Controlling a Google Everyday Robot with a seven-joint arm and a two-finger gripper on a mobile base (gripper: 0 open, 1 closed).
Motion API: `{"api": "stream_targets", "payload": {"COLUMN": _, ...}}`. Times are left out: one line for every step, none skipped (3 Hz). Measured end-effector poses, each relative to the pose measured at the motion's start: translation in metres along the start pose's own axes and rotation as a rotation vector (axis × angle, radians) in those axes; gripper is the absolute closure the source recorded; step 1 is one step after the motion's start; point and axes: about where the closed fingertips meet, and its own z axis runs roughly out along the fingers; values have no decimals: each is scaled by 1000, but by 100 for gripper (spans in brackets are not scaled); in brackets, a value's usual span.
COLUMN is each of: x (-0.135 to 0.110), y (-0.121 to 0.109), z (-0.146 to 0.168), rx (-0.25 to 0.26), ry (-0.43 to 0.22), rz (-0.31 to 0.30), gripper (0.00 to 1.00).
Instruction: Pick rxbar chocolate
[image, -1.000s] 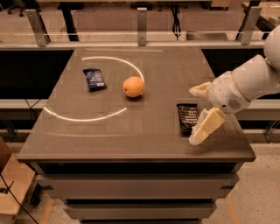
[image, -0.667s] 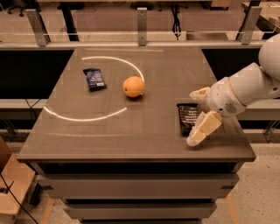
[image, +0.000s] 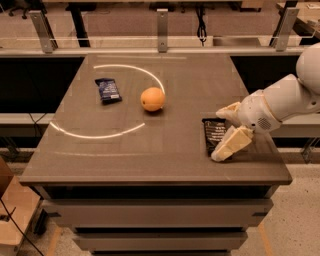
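rxbar chocolate (image: 213, 133): long axis near-to-far; hand (image: 220, 134) (spread) over it.

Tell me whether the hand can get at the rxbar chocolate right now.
Probably yes: the hand, open, is right at the rxbar chocolate near the table's right edge, with nothing between them.

The white rounded-shell arm (image: 287, 95) enters from the upper right edge of the view and slopes down to the left, ending in a bulbous white wrist (image: 259, 117). The cream-coloured 2-finger gripper (image: 217, 135) sits low, right of centre, pointing left. Its 2 fingers (image: 231, 144) are spread wide apart, 1 farther back, 1 nearer the front.
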Motion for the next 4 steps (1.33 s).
{"api": "stream_targets", "payload": {"x": -12, "y": 0, "z": -7, "rx": 7, "ry": -18, "rz": -22, "gripper": 64}}
{"api": "stream_targets", "payload": {"x": -33, "y": -1, "z": -23, "rx": 38, "ry": -39, "rz": -62, "gripper": 88}}
{"api": "stream_targets", "payload": {"x": -66, "y": -5, "z": -53, "rx": 97, "ry": -76, "rz": -120, "gripper": 100}}
{"api": "stream_targets", "payload": {"x": -110, "y": -12, "z": -99, "rx": 159, "ry": -102, "rz": -205, "gripper": 100}}
